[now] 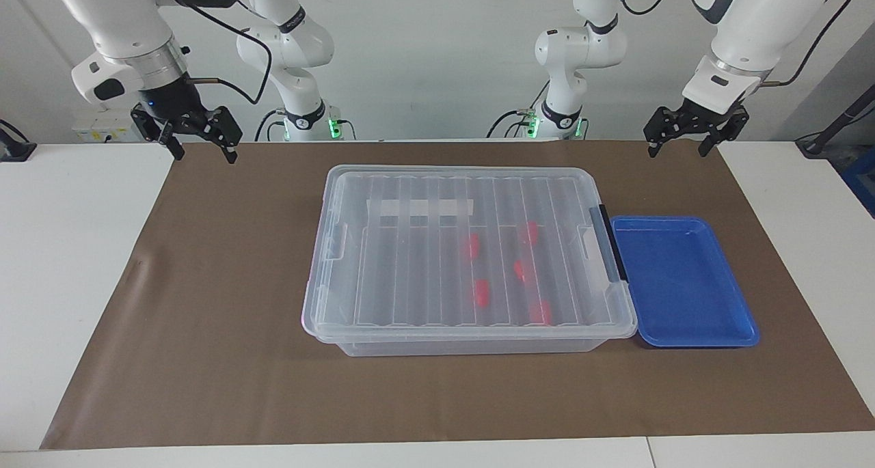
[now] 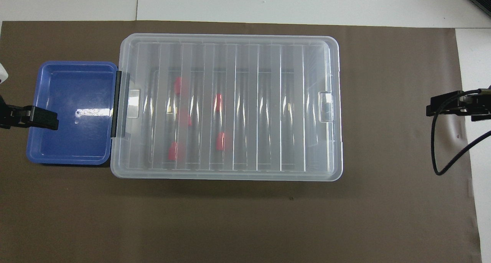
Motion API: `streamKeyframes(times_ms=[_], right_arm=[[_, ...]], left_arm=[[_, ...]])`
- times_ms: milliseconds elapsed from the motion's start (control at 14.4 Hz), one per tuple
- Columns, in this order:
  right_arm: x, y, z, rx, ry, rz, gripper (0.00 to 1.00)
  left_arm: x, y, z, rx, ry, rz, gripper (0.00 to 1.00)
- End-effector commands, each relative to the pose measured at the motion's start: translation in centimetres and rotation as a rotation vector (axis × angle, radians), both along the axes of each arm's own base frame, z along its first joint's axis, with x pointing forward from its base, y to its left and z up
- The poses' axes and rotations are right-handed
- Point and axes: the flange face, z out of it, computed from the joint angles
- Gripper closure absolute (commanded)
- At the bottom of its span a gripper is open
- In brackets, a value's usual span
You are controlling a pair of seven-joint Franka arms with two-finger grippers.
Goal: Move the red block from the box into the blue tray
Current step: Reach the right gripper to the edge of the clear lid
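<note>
You see white table (image 1: 75,263) with brown mat (image 1: 225,318) spread over most of top; bare white strips at both ends and along edge farthest from robots. On mat: box (image 1: 465,259), clear, lid on, sitting mid-mat. Blue tray (image 1: 683,280) flat on mat, just beside box at left arm's end, its rim against box's black clip handle (image 1: 608,242). Mat slightly creased toward right arm's end.

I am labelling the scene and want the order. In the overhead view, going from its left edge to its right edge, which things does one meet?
Left end effector → blue tray → black clip handle → clear box, lid on, five red blocks inside → bare brown mat → right end effector.
</note>
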Motion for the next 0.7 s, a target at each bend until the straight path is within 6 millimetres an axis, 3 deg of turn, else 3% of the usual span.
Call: streamKeyframes(times_ms=[0, 278, 487, 626], right_arm=[[-0.4, 0.1, 0.0, 0.013, -0.014, -0.002, 0.0], [-0.4, 0.4, -0.8, 0.015, -0.008, -0.007, 0.0], [0.9, 3.4, -3.1, 0.021, -0.084, -0.025, 0.0], [2.9, 6.9, -5.2, 0.029, -0.121, 0.009, 0.0]], left_arm=[[-0.7, 0.0, 0.1, -0.015, -0.022, 0.03, 0.0], [-1.0, -1.2, 0.0, -0.012, -0.01, 0.018, 0.0], [-1.0, -1.0, 0.0, -0.012, -0.008, 0.016, 0.0], [-0.9, -0.8, 0.0, -0.012, -0.01, 0.016, 0.0]])
